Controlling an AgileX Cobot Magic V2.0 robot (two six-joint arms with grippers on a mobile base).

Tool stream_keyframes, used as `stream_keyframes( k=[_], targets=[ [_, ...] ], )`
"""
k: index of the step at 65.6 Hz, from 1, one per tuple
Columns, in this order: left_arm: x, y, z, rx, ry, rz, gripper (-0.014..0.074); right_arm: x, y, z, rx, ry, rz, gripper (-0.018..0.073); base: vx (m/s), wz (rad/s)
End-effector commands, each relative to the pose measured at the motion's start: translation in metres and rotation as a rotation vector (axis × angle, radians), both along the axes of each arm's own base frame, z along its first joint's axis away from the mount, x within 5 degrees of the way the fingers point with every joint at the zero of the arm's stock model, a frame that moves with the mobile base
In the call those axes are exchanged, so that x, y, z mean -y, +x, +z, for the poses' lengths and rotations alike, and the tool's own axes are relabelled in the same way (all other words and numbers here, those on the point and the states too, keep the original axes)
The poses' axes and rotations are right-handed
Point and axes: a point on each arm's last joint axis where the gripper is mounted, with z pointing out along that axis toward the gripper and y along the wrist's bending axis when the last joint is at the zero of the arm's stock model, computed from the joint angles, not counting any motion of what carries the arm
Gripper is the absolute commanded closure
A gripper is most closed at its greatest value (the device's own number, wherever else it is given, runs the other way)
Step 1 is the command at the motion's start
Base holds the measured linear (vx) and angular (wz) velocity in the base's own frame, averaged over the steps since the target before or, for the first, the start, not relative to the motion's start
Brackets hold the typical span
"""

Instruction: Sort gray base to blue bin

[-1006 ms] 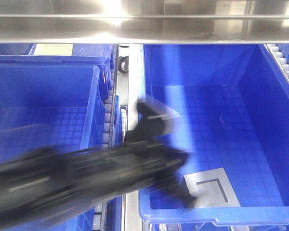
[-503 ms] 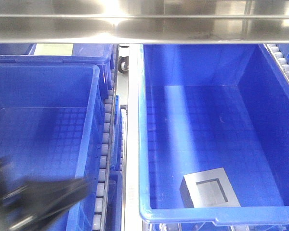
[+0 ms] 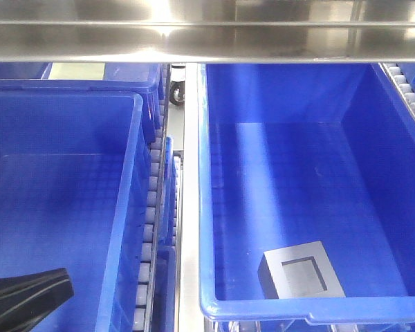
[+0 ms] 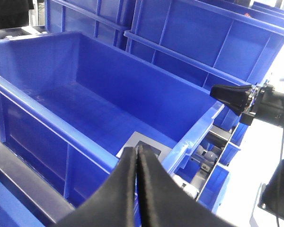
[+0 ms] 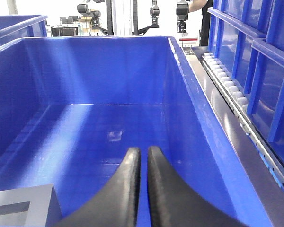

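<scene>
The gray base (image 3: 301,277) lies on the floor of the right blue bin (image 3: 311,308) near its front wall, with the square recess facing up. It also shows in the left wrist view (image 4: 156,150) and in the right wrist view (image 5: 21,208). My left gripper (image 4: 136,149) is shut and empty, outside and above the bin's rim (image 4: 189,142). Only a black tip of that arm (image 3: 28,290) shows at the lower left of the front view. My right gripper (image 5: 143,150) is shut and empty, over the bin's front end (image 5: 99,71), to the right of the base.
A second blue bin (image 3: 62,207) stands on the left, across a roller rail (image 3: 152,228). A steel shelf bar (image 3: 207,31) crosses above. More blue crates (image 4: 203,42) are stacked behind. A roller rail (image 5: 227,80) runs along the bin's right side.
My left arm has pulled back from over the right bin to the lower left, almost out of the front view. The gray base stays in the bin, unmoved.
</scene>
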Motion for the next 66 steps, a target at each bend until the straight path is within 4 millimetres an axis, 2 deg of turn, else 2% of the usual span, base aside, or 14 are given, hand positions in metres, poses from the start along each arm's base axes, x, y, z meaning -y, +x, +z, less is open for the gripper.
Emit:
stream_keyframes(
  k=[1, 60, 66],
  targets=[
    [0.0005, -0.0005, 0.0147, 0.047, -0.08, -0.007, 0.0603, 0.0001, -0.0007, 0.0069, 0.081, -0.013, -0.003, 0.0564, 0.0, 0.0],
    [0.0016, -0.0021, 0.0155, 0.083, -0.066, -0.032, 0.0603, 0.0001, -0.0007, 0.0069, 0.081, -0.013, -0.003, 0.0564, 0.0, 0.0],
    [-0.0034, -0.0017, 0.0151, 0.116, -0.064, -0.003, 0.0603, 0.0001, -0.0007, 0.0069, 0.081, -0.013, -0.003, 0.0564, 0.0, 0.0]
  ],
)
